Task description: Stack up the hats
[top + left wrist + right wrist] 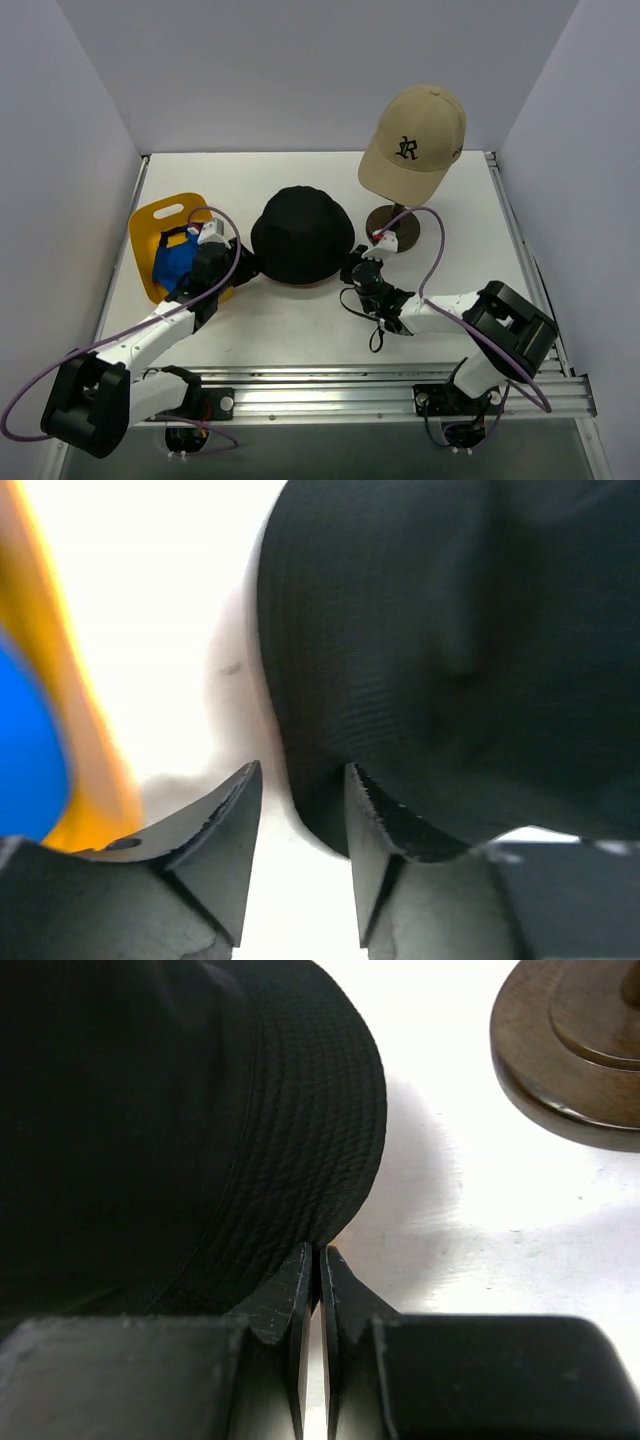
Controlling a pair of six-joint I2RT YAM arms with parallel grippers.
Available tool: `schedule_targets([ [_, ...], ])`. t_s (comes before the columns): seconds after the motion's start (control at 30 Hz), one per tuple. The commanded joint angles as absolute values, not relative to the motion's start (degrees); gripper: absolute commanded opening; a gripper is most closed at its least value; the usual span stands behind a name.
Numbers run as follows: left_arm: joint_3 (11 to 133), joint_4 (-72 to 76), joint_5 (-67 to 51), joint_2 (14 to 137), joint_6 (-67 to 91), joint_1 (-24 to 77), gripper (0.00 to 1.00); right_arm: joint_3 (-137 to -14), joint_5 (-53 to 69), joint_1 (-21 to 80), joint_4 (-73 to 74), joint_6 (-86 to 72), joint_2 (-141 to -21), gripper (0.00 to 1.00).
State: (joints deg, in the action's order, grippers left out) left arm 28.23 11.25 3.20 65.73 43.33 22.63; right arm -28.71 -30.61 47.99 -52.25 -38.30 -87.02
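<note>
The black bucket hat (300, 235) lies crown up in the middle of the table, with a thin dark red edge showing under its near rim. My left gripper (240, 263) is at its left brim and stands open (302, 770). The brim (420, 680) drapes over the right finger, and both black brim and bright table show in the gap. My right gripper (353, 268) is at the hat's right brim, shut on the brim's edge (319, 1250). The bright blue cap (175, 258) rests on the yellow tray (160, 215). The tan cap (415, 140) sits on the wooden stand (393, 222).
The stand's round base (570, 1060) is just right of the right gripper. The yellow tray's rim (85, 750) lies close to the left of the left gripper. White walls enclose the table on three sides.
</note>
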Motion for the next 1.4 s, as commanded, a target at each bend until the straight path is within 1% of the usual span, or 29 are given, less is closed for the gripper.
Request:
schedule_targets([
  [0.0, 32.6, 2.1, 8.3, 61.6, 41.6, 22.8, 0.48, -27.2, -34.0, 47.0, -49.2, -37.8, -85.9, 0.00],
  [0.1, 36.1, -5.4, 13.3, 58.5, 41.5, 22.7, 0.53, -26.6, -34.4, 47.0, -47.3, -38.2, -83.2, 0.04],
  [0.13, 36.9, -6.4, 13.8, 57.8, 41.5, 22.7, 0.55, -26.6, -34.8, 47.0, -46.6, -38.8, -82.4, 0.11],
  [0.23, 39.5, -7.8, 13.8, 57.9, 41.2, 22.7, 0.56, -26.0, -35.4, 47.1, -43.3, -40.7, -77.7, 0.18],
  [0.43, 42.5, -6.5, 12.6, 64.8, 40.7, 23.0, 0.57, -26.4, -36.1, 47.0, -38.0, -41.0, -71.2, 0.21],
  [0.53, 43.6, -6.3, 12.6, 66.8, 40.3, 23.1, 0.57, -28.0, -36.7, 46.8, -38.2, -39.0, -71.2, 0.21],
  [0.6, 44.1, -7.5, 13.0, 66.5, 40.3, 23.2, 0.57, -29.4, -35.9, 46.3, -38.1, -37.2, -72.2, 0.21],
  [0.8, 47.7, -15.3, 19.5, 59.3, 41.0, 23.1, 0.57, -30.7, -31.4, 45.7, -42.9, -36.5, -78.0, 0.20],
  [0.9, 53.1, -21.5, 23.1, 57.6, 39.6, 22.5, 0.58, -31.4, -28.9, 45.5, -43.8, -35.9, -80.9, 0.20],
  [1.03, 58.7, -28.5, 26.5, 58.4, 37.4, 19.3, 0.60, -33.3, -27.8, 45.1, -40.4, -35.7, -80.4, 0.20],
  [1.17, 62.6, -31.6, 25.3, 59.6, 34.1, 12.6, 0.65, -32.5, -26.8, 45.4, -33.5, -35.7, -72.4, 0.20],
  [1.2, 63.5, -31.7, 22.2, 60.0, 33.8, 10.8, 0.65, -31.8, -25.6, 45.4, -32.0, -35.9, -68.0, 0.20],
  [1.23, 63.8, -31.2, 19.7, 61.2, 33.4, 7.0, 0.66, -31.2, -25.1, 46.3, -30.9, -36.0, -65.9, 0.20],
  [1.27, 64.3, -31.2, 17.9, 62.0, 33.6, 5.2, 0.66, -30.3, -24.7, 46.9, -29.5, -36.5, -63.3, 0.20],
  [1.3, 64.9, -31.2, 16.3, 62.8, 33.7, 3.8, 0.66, -29.5, -24.5, 47.6, -28.9, -36.7, -58.8, 0.21],
  [1.37, 67.1, -31.6, 13.4, 66.5, 32.3, 2.4, 0.66, -27.1, -23.3, 48.8, -27.0, -37.5, -54.5, 0.22],
])
